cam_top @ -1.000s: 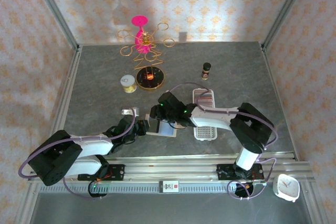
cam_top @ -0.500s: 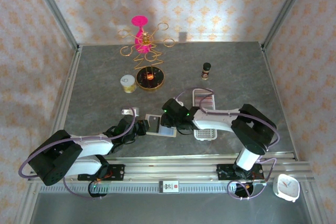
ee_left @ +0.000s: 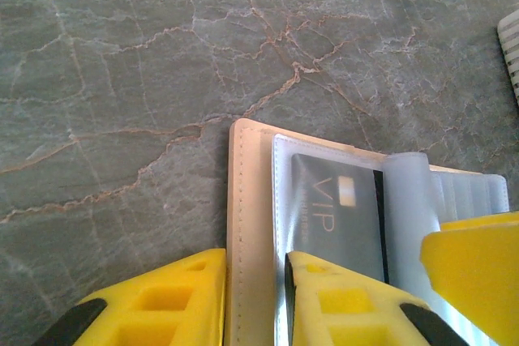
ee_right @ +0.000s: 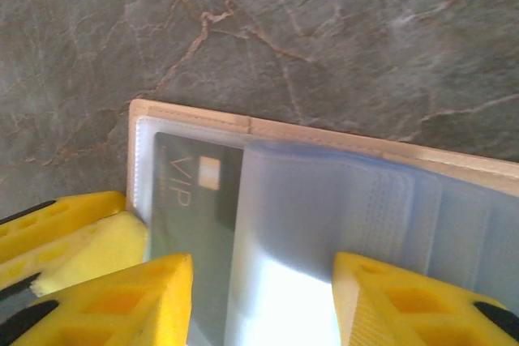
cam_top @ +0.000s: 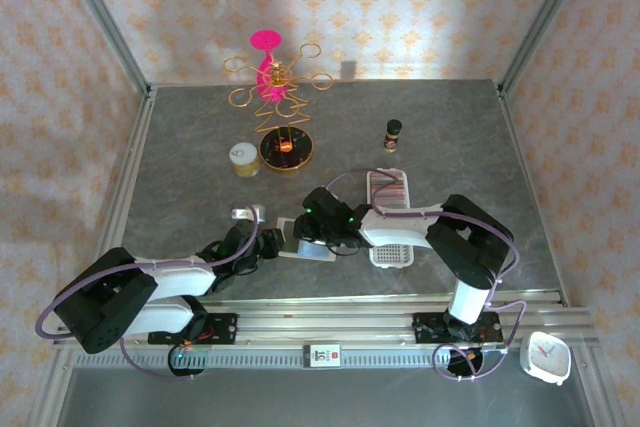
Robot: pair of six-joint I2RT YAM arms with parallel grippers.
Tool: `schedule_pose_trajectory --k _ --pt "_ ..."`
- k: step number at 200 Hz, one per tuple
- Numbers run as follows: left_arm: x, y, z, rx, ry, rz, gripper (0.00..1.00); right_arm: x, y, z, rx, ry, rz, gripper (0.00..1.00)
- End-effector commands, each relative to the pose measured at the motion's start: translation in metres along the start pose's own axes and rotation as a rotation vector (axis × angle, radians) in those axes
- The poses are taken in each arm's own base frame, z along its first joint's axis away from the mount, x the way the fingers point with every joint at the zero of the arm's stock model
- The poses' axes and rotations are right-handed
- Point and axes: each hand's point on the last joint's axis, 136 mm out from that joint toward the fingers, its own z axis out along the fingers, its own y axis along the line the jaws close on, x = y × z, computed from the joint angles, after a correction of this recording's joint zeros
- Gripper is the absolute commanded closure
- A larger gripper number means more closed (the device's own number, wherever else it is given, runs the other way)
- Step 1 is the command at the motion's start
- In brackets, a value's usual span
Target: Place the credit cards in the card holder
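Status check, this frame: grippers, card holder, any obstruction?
Left gripper clamped on card holder edge. Right gripper open over clear sleeves. Dark VIP card sleeved. No obstruction seen.

I count one grey stone table (cam_top: 180, 167), one beige leather-like folding card holder (ee_left: 250, 216), one dark grey card marked VIP (ee_left: 336, 224), one long white perforated tray (cam_top: 392, 254), one small dark bottle (cam_top: 393, 133), one round pale-lidded jar (cam_top: 243, 158), one gold wire stand (cam_top: 285, 150) and one pink stemmed glass (cam_top: 265, 42). At the lower right of the frame is one white clock (cam_top: 545, 356).
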Motion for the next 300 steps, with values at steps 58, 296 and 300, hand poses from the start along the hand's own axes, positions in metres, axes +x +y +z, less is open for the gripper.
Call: schedule_pose_trajectory --k 58,296,300 --pt "0.059 0.007 -0.004 0.022 0.226 -0.019 0.76 -0.008 0.036 -0.005 -0.117 -0.015 0.037 0.52" --pt "0.059 0.005 -0.005 0.033 0.221 -0.030 0.76 -0.014 0.058 -0.016 -0.257 -0.052 0.075 0.30" --pt "0.059 0.004 -0.005 0.033 0.221 -0.030 0.76 -0.015 0.056 -0.016 -0.253 -0.054 0.075 0.30"
